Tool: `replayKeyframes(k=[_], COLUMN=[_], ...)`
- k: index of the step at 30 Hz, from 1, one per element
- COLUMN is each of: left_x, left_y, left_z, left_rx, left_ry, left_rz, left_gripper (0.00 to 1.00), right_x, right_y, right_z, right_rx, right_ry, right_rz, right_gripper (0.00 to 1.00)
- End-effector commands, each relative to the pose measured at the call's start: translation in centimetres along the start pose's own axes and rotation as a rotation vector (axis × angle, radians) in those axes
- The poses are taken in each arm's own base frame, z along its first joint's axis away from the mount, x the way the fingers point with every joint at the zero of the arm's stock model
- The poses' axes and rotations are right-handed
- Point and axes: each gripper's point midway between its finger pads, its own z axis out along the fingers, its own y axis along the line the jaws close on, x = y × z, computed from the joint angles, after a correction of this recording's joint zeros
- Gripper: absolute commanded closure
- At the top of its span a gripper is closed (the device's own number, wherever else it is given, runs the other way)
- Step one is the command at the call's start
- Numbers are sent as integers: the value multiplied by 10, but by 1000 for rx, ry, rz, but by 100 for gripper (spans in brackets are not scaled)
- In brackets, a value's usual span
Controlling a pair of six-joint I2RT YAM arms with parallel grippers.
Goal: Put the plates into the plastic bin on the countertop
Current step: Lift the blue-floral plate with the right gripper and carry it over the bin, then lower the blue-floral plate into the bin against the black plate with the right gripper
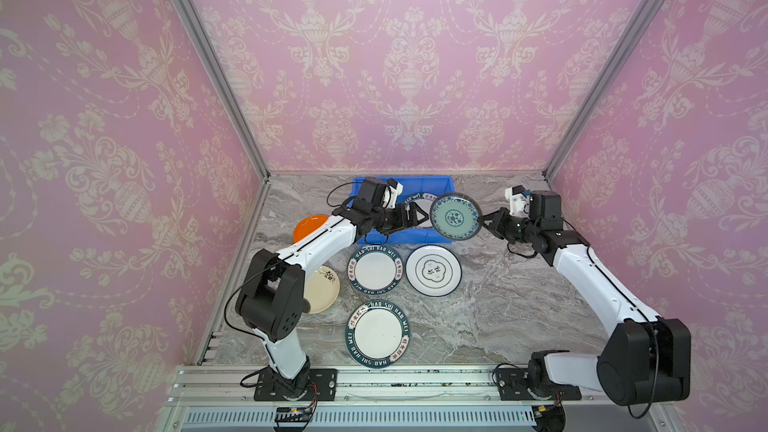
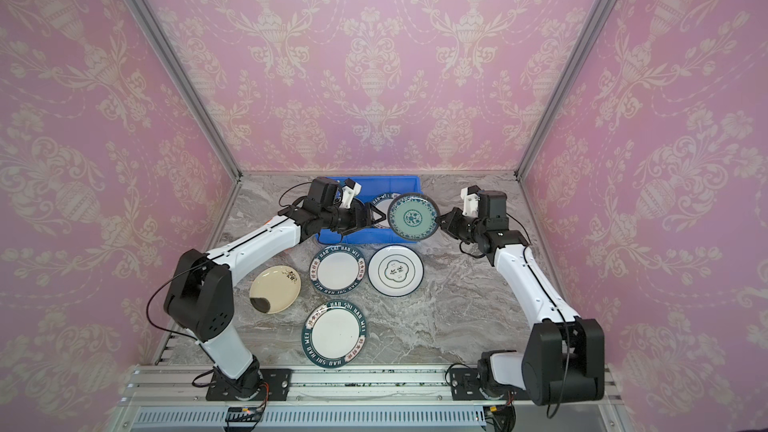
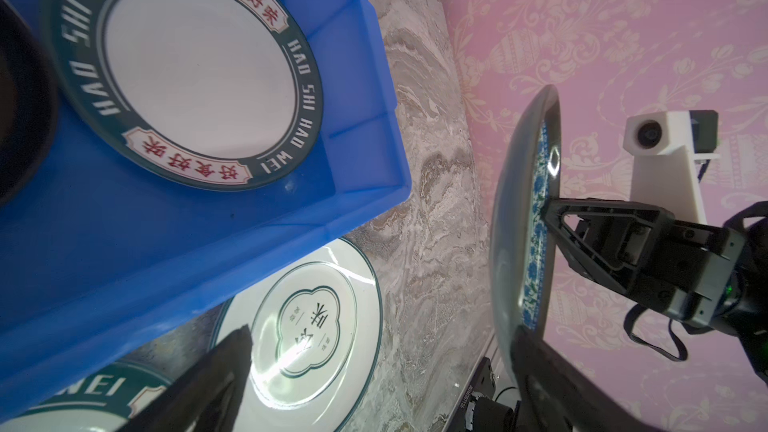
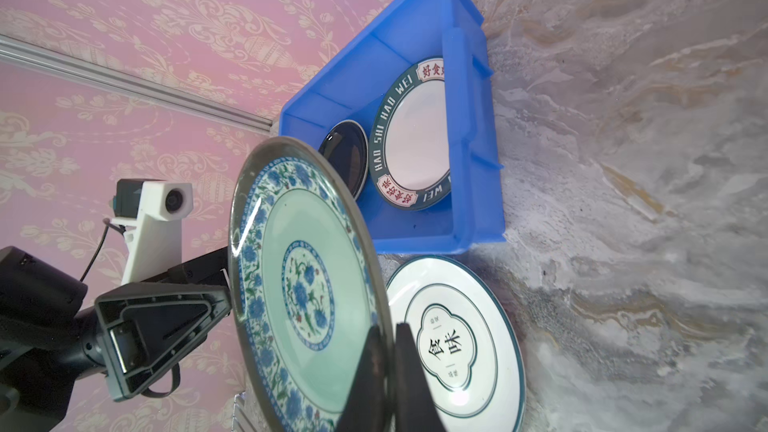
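Plate (image 1: 455, 216) aloft in outstretched right pincer (image 1: 481, 221)

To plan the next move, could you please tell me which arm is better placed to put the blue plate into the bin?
Right. The right tool is shut on the blue plate's rim, held up near the bin; the left tool stands open, holding nothing.
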Motion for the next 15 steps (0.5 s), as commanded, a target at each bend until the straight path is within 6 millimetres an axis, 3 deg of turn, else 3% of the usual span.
replayKeyframes(k=[1,3,9,15], left_x=[-17,-19,-17,-14], left_y=[10,19,40,50], left_z=[-35,-53,-88,-99], left_rx=[-70,-92,-107,-104], left_ry=[-118,-156,-227,-249], left_rz=[25,24,-23,-47], left_gripper=[1,1,1,1], right_x=[-11,-22,-23,-6], right_y=[12,29,53,63], right_z=[22,41,108,178], right_rx=[26,20,18,7], right_ry=[14,26,115,205], right_rz=[-34,-68,-102,-108], right_gripper=[100,100,100,100])
